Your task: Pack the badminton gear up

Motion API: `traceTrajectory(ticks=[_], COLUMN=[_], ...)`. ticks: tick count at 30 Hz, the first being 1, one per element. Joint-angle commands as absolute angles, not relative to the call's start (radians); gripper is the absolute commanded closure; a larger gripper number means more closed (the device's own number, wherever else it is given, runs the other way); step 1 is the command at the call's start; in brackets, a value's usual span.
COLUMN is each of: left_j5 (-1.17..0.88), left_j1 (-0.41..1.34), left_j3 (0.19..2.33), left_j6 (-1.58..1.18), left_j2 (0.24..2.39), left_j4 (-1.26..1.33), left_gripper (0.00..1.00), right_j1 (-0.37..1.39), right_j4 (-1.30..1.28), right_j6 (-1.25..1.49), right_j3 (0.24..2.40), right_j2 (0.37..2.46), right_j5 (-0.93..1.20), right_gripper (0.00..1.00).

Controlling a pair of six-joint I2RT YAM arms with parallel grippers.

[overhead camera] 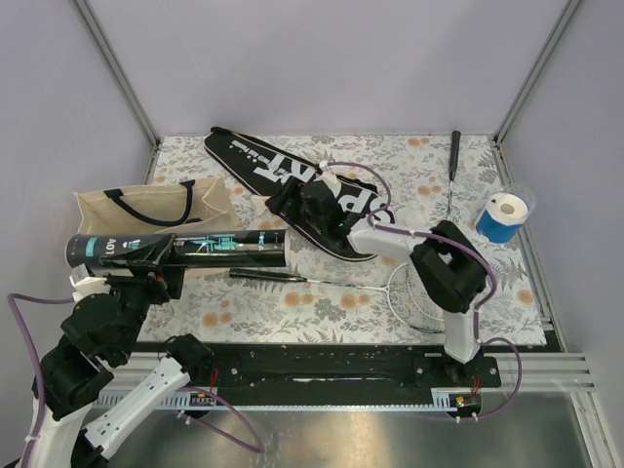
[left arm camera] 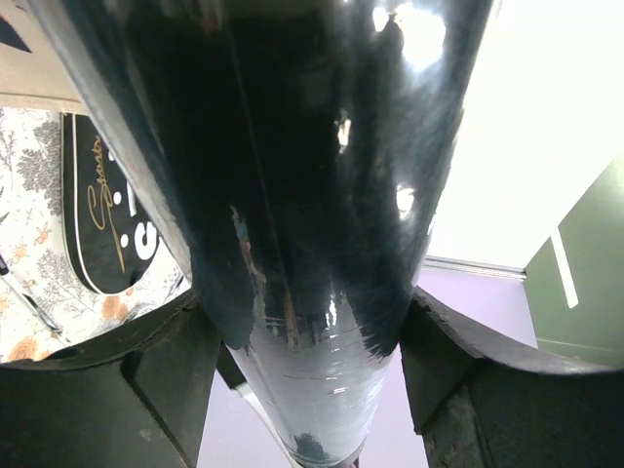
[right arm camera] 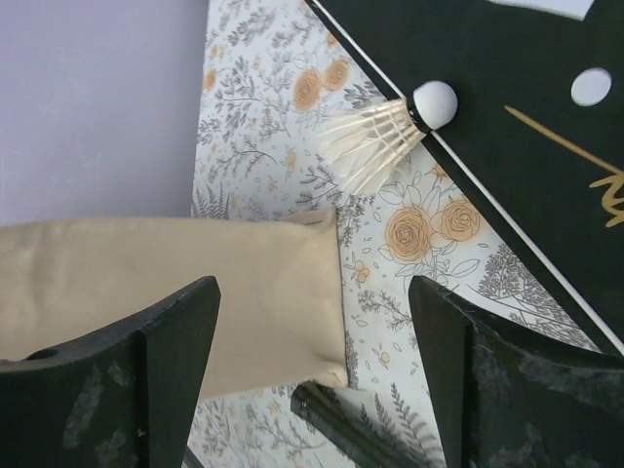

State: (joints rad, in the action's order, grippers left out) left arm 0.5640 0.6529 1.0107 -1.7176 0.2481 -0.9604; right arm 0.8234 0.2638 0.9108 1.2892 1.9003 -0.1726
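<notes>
Left wrist view: left gripper (left arm camera: 307, 385) clamps the black tube (left arm camera: 312, 195) above the table's (overhead camera: 244, 312) left edge, its ends cut off, while in the right wrist view right gripper (right arm camera: 312, 375) hangs spread, empty, near a shuttlecock (right arm camera: 375, 136) at the cover's (right arm camera: 507, 117) rim.

Glossy black tube (overhead camera: 234, 244) with teal print, black cover (overhead camera: 244, 156) with white lettering, white shuttlecock (right arm camera: 375, 136), beige tote (overhead camera: 97, 210) with black handles, blue-and-white roll (overhead camera: 504, 216), grey-and-orange floral cloth (overhead camera: 322, 307)
</notes>
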Motion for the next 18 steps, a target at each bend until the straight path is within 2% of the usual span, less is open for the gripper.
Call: traceTrajectory(ticks=[1,7,18], left_j5=[0.588,0.586,0.618], left_j1=[0.655,0.655,0.655], left_j3=[1.042,1.020,1.022], left_j6=[-1.681,-1.675,-1.666], left_j2=[0.241,0.221,0.196], left_j4=[-0.859,-0.862,-0.887], left_gripper=[0.79,0.79,0.79], right_j1=[0.816,0.811,0.811], right_j4=[0.351,0.408,0.384], right_j6=[1.167,1.327,1.555], right_j3=[1.374,1.448,1.577], right_j2=[2.032,2.160,2.325], right_j5=[-0.141,-0.181,-0.222], right_gripper=[0.10,0.04,0.04])
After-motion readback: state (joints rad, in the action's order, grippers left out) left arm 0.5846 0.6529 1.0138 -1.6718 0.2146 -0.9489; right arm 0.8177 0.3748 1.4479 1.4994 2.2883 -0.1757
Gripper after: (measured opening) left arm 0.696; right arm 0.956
